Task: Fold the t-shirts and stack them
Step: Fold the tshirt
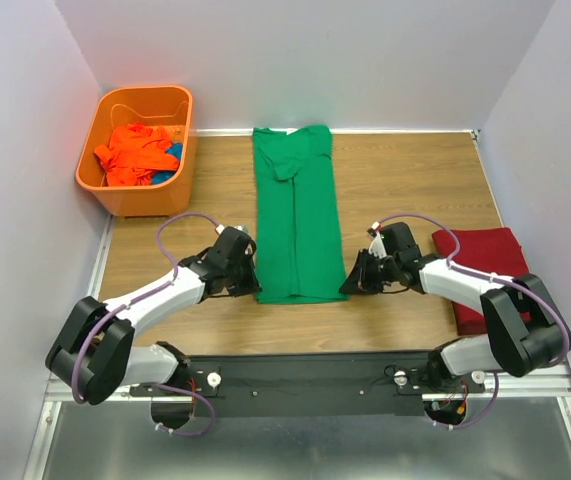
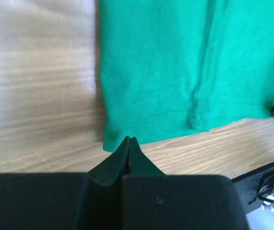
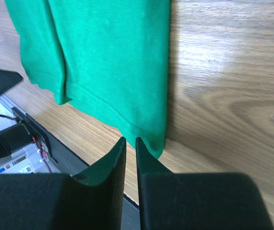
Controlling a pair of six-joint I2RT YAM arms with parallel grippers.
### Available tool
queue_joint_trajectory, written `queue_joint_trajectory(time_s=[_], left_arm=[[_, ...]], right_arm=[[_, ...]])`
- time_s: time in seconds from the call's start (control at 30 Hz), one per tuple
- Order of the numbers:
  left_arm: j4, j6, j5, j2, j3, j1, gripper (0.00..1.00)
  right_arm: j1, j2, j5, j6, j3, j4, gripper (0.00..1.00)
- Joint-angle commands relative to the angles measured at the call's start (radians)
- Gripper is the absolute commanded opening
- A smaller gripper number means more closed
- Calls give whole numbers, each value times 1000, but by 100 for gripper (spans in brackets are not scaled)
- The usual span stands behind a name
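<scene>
The bright green t-shirt (image 1: 295,215) lies folded into a long strip down the middle of the table. Its near hem shows in the left wrist view (image 2: 175,72) and the right wrist view (image 3: 108,57). My left gripper (image 1: 256,289) (image 2: 129,139) is shut, with its tips at the hem's near left corner and no cloth visible between them. My right gripper (image 1: 348,288) (image 3: 130,140) is almost shut with a thin empty slit, just beside the near right corner. The dark red t-shirt (image 1: 480,268) lies folded at the right. The orange t-shirt (image 1: 133,152) lies crumpled in the basket.
The orange plastic basket (image 1: 183,140) stands at the back left and also holds a bit of blue cloth (image 1: 173,152). The table's black front rail (image 1: 305,372) runs in front of both grippers. White walls enclose the table on three sides.
</scene>
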Motion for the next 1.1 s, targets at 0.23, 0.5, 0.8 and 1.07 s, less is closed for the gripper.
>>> queue_joint_trajectory(time_s=[0.23,0.5,0.8,1.07], left_arm=[[63,59,3,60,13,60,0],[92,70,37,79,-74,60,0],[-66,98,-25,-6,31,60,5],[-95,99,-2,-38,44,60,43]], right_arm=[[-4,-17,34,3,-49,-35,19],[-5,-23,48,3,-82,-41,19],[-5,-125,71,11,-49,-117,20],[-7,-191,132,11,-13,-175,42]])
